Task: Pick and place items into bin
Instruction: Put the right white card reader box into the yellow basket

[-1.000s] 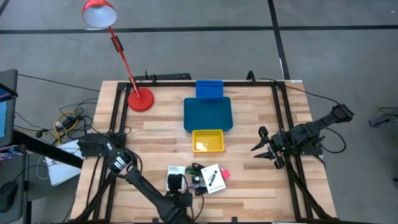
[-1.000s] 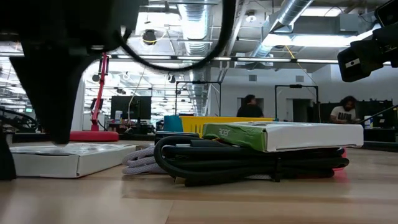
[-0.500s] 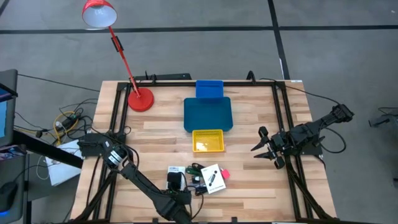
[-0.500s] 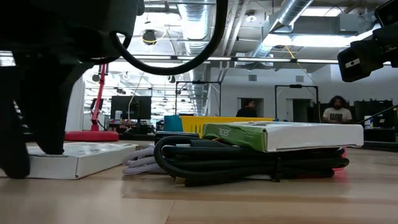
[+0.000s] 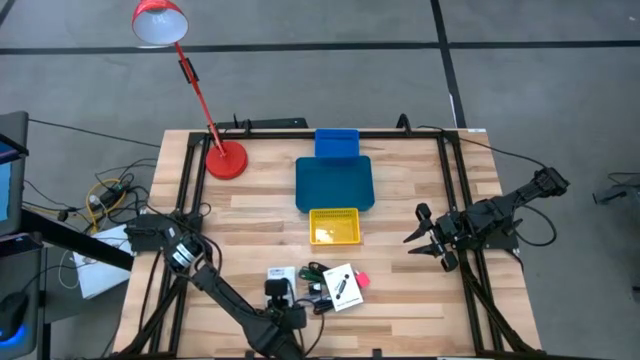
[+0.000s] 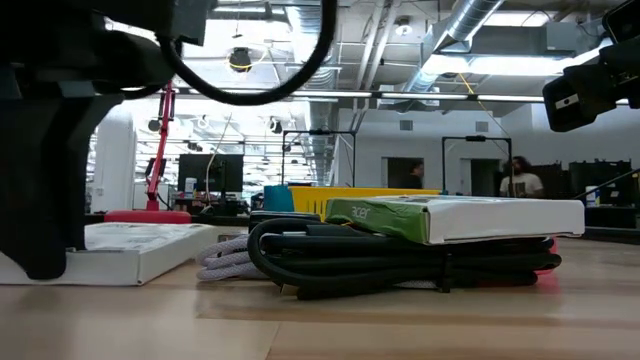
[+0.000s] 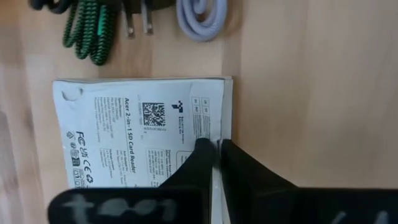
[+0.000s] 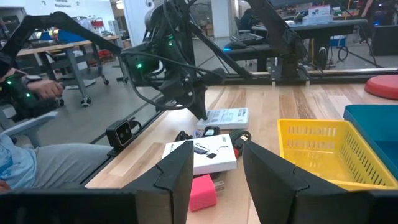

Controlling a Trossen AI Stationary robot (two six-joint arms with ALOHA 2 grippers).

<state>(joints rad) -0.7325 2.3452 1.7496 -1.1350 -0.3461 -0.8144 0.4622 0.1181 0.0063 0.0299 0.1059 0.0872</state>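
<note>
Items (image 5: 318, 283) lie in a cluster near the desk's (image 5: 260, 215) front edge in the high view, just in front of the yellow bin (image 5: 334, 226); the left gripper (image 5: 274, 291) sits over the white card (image 5: 282, 274), the right gripper (image 5: 425, 240) waits near the right edge, fingers spread.

Low view: black cable (image 6: 400, 268) under a white box (image 6: 470, 218).

Left wrist view: fingers (image 7: 198, 163) nearly together on the card's (image 7: 140, 127) edge.

Right wrist view: pink-red piece (image 8: 201, 191) beside the box (image 8: 200, 154).
</note>
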